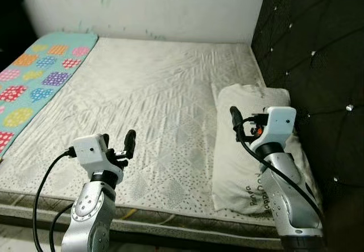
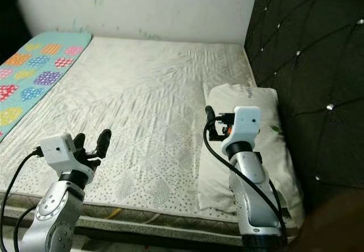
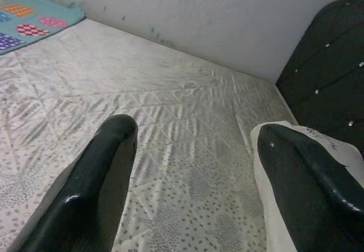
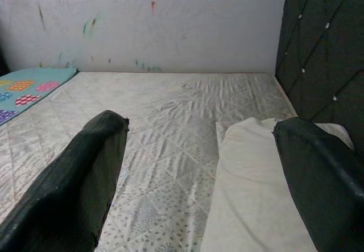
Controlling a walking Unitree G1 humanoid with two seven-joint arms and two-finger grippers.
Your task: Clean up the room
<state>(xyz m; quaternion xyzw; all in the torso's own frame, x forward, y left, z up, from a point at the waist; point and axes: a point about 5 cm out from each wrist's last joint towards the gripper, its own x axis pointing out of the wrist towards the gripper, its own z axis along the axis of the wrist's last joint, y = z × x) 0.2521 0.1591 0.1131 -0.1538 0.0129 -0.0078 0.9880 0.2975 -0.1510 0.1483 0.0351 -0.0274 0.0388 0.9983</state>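
Note:
A bare, pale quilted mattress [image 1: 153,93] lies in front of me. A white pillow [image 1: 233,161] with faint print rests lengthwise along its right side, next to the headboard. A teal blanket [image 1: 34,81] with coloured patches covers the far left of the bed. My left gripper [image 2: 92,140] is raised over the near edge of the mattress, open, with nothing between its fingers [image 3: 96,178]. My right gripper [image 1: 244,121] hovers above the pillow, also open and holding nothing; in its wrist view the pillow [image 4: 256,195] lies just below the fingers [image 4: 85,178].
A dark tufted headboard [image 1: 318,64] rises on the right. A white wall [image 1: 170,7] with small paint marks closes the far side. The near edge of the mattress [image 1: 170,218] runs just beyond my arms.

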